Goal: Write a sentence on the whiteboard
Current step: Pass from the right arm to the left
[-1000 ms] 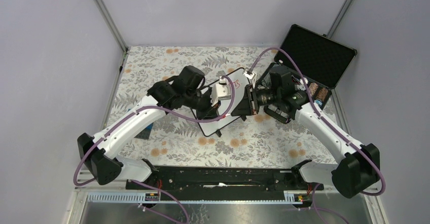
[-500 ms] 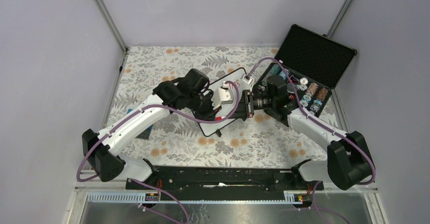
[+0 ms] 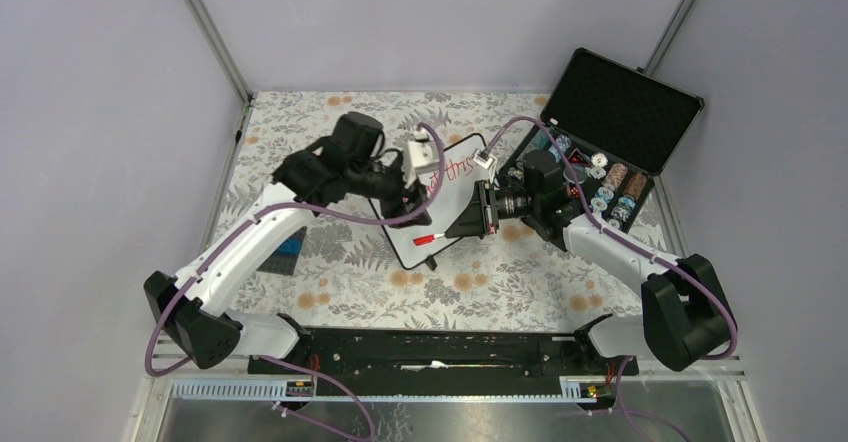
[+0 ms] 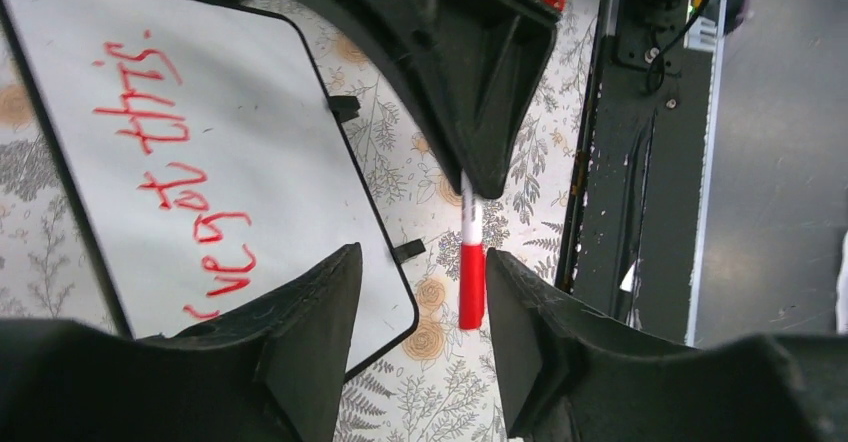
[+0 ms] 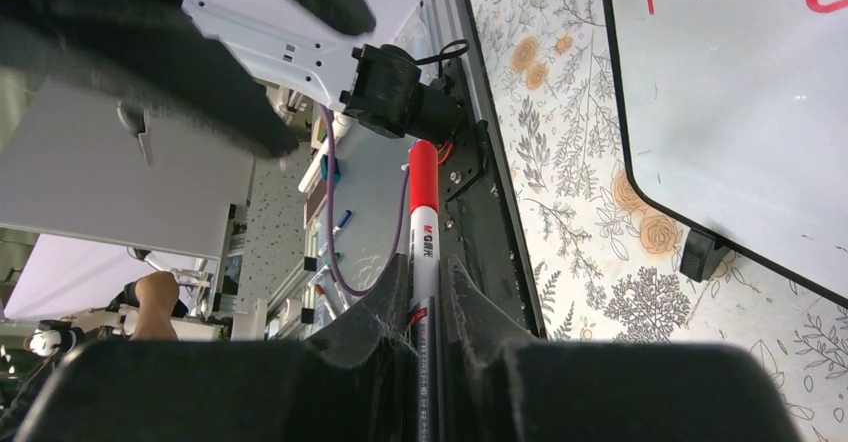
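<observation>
The right pincer (image 5: 425, 267) is clenched on a white plastic marker with red cap (image 5: 424, 197), kept in the air, probably because writing is finished. Opposite, the left pincer (image 4: 420, 259) is released, empty. Beside both lies the flat white rectangular whiteboard (image 4: 280, 122) bearing the red handwritten sentence (image 4: 165, 152).

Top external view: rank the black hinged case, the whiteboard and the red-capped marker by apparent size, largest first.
1. Black hinged case, open, lid and tray counted together.
2. Whiteboard, smaller, though the arms cover part of it.
3. Marker, by far the smallest; only its red-capped end shows.
</observation>
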